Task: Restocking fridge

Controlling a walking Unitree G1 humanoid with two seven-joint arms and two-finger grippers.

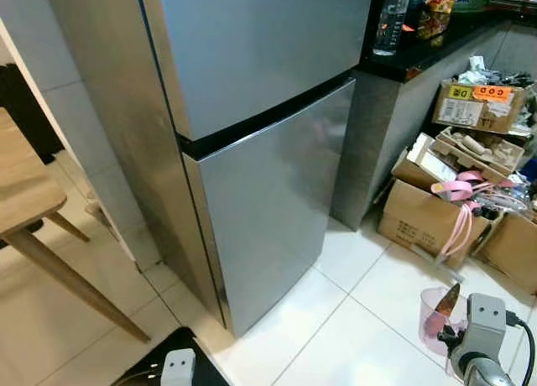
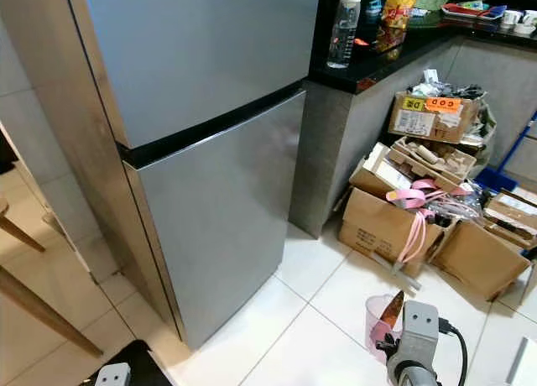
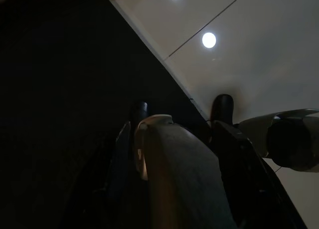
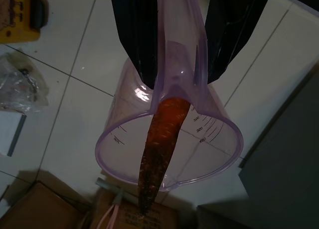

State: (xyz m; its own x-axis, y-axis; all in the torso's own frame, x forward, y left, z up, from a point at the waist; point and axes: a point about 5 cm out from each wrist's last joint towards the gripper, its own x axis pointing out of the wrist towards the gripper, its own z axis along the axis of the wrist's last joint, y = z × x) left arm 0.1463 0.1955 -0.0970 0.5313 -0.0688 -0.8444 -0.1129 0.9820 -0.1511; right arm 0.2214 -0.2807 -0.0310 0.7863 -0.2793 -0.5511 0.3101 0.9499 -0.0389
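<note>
The fridge (image 1: 268, 151) has both doors closed. The right hand (image 4: 174, 74) grasps a jug (image 4: 169, 139) with a carrot (image 4: 159, 149); nothing is stocked yet. The left hand (image 3: 182, 112) holds an object between its fingers.

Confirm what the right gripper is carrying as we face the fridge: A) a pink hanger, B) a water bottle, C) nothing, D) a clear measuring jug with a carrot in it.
D: the right gripper is shut on the handle of the clear measuring jug, and a carrot sticks out of its mouth.
</note>
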